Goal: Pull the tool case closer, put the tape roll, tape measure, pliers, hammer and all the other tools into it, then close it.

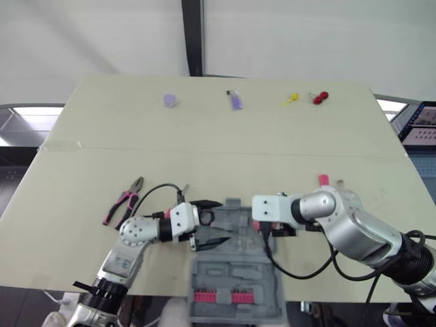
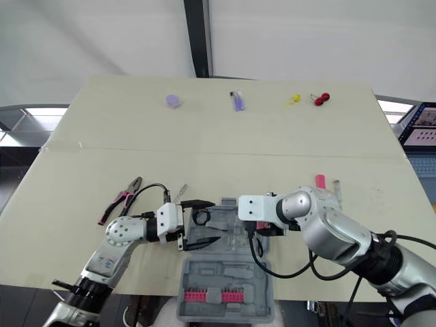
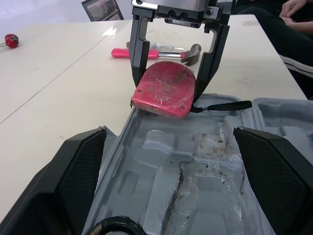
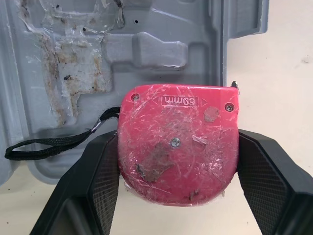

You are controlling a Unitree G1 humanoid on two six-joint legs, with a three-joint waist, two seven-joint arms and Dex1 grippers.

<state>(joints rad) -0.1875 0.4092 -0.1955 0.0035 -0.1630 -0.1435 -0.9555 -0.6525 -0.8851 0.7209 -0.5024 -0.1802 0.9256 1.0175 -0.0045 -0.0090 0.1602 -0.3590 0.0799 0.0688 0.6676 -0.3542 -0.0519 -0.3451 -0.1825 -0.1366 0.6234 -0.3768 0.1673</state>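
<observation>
Tape measure (image 4: 178,147), red and scuffed, pinched flat between the two black fingers (image 4: 93,186) of the right gripper (image 3: 169,84) — held low at the right-hand rim of the open tool case (image 1: 204,289), part over the grey tray, part over the table (image 1: 82,170). Black wrist strap (image 4: 54,142) trailing down into the tray. Judged from that pose: brought in flat and low so as to settle into a moulded pocket rather than tumble; not yet let go.

Left gripper (image 1: 219,221) spread wide, holding nothing, hanging over the opposite side of the same tray and facing the right one — probably out of the way, or ready to steady the case. Tape roll (image 2: 201,216) lying in the tray just beside those spread fingers, so seemingly packed. Pliers (image 1: 126,201) on the table to the left of the case, apart from it. Hammer (image 3: 164,53), pink-handled, on the table beyond the case to the right. Both left to pack, lid open.

From the head views: the whole layout, with the case near the table's front edge and small odds and ends (image 1: 235,101) along the far edge. From the right wrist view instead: red body straddling the tray's edge, printed lettering on its face. From the left wrist view: both right fingers clamped on the red sides, hammer lying behind.
</observation>
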